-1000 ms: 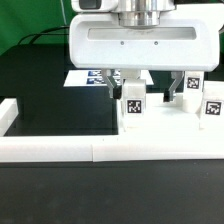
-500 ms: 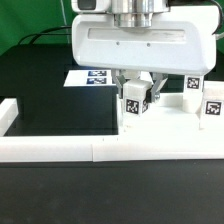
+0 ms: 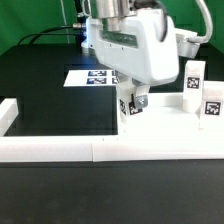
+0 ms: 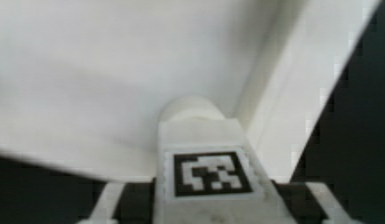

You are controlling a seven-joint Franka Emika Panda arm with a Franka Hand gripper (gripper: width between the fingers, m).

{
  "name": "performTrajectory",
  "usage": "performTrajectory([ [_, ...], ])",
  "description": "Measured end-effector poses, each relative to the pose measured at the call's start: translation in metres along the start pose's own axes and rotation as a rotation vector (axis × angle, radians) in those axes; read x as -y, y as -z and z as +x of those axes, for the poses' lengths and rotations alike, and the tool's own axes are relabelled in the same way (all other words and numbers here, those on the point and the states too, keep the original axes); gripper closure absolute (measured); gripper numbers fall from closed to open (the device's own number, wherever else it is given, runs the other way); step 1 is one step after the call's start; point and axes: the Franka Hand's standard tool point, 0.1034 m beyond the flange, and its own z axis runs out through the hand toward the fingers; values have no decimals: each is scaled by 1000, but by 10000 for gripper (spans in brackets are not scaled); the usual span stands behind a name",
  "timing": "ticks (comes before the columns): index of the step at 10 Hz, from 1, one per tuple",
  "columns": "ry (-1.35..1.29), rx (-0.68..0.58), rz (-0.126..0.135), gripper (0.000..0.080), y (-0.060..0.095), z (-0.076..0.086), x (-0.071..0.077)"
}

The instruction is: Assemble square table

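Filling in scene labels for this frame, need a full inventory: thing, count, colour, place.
tabletop: 1, white, flat on the table at the exterior view's right, under the gripper; fills the wrist view too.
leg posts: 3 visible, white with black-white tags. One upright on the tabletop, between the gripper's fingers, also close up in the wrist view; two at the exterior view's right.
marker board: 1, white with black tags, flat on the table behind, partly hidden.
border wall: 1, white, long and low along the front, with a short arm at the exterior view's left.
table: 1, black.
gripper: fingers closed on one leg post.
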Motion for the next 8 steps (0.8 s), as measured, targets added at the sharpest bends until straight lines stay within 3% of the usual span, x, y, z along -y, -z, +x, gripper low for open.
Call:
performTrajectory([
  [2, -133, 26, 18, 506, 0, 2, -1],
  [3, -119, 25, 17, 428, 0, 1, -1],
  [4, -51, 23, 17, 428, 0, 2, -1],
  [5, 112, 22, 18, 246, -1, 1, -1],
  [6, 330, 20, 19, 246, -1, 0, -1],
  [7, 483, 21, 21, 170, -1, 0, -2],
  [8, 486, 20, 21, 156, -1, 0, -2],
])
